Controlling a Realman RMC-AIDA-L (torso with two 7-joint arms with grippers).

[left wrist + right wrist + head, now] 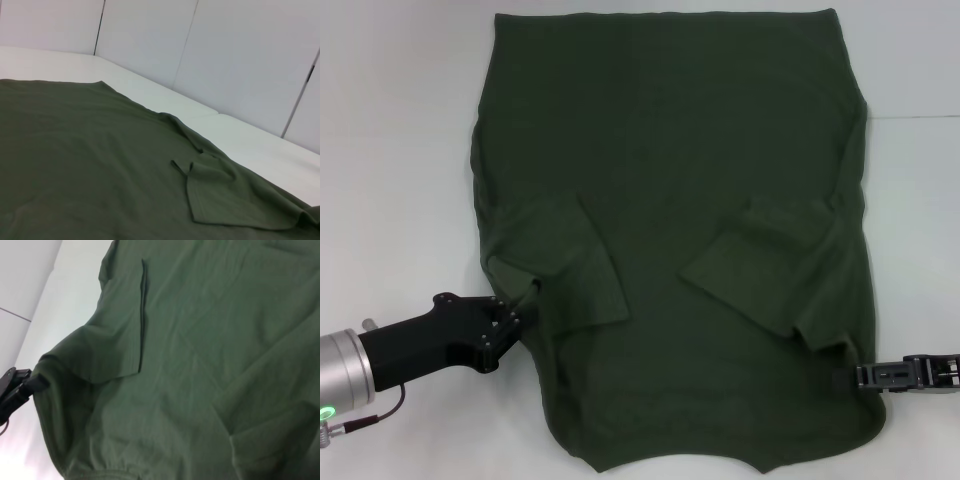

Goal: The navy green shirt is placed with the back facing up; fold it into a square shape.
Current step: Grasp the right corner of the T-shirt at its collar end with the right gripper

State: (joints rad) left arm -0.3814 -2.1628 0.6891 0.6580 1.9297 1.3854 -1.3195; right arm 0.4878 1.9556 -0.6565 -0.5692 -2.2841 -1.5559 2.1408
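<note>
Shirt: your navy green shirt (pixel 670 200) lies spread flat over the middle of the white table (pixel 390 150), reaching from the far edge almost to the near edge.
Sleeves: both short sleeves are folded inward onto the body, left sleeve (pixel 565 265) and right sleeve (pixel 770 270).
Left gripper: your left gripper (pixel 525 295) sits at the shirt's left side edge, near the table's near-left corner, its tips touching the cloth; they are nearly closed, pinching the cloth.
Right gripper: your right gripper (pixel 845 376) meets the shirt's right side edge near the near-right corner; finger state cannot be told.
Writing: no readable label or print shows on the cloth.
</note>
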